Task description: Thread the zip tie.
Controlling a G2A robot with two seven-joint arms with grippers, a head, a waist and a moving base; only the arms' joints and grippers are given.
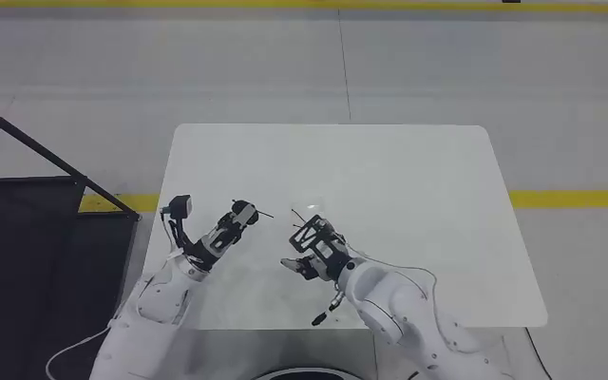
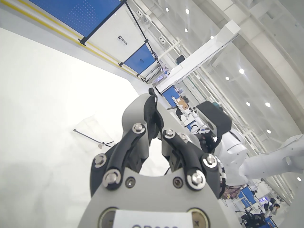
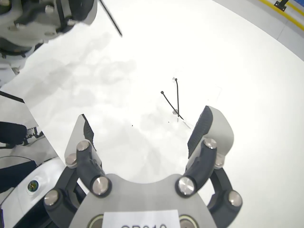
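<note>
2 zip ties (image 3: 177, 96) crossed on table (image 1: 427, 190)

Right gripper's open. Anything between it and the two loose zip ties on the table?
Nothing visible. Only bare table lies between the right gripper and the crossed zip ties. The left gripper and its held zip tie sit off to one side, clear of that path.

Large industrial robotics hall, high white ceiling with round lights (image 2: 241, 71), blue partition panels (image 2: 71, 5), yellow floor tape (image 1: 560, 199) at three o'clock of the white table (image 1: 427, 180).
</note>
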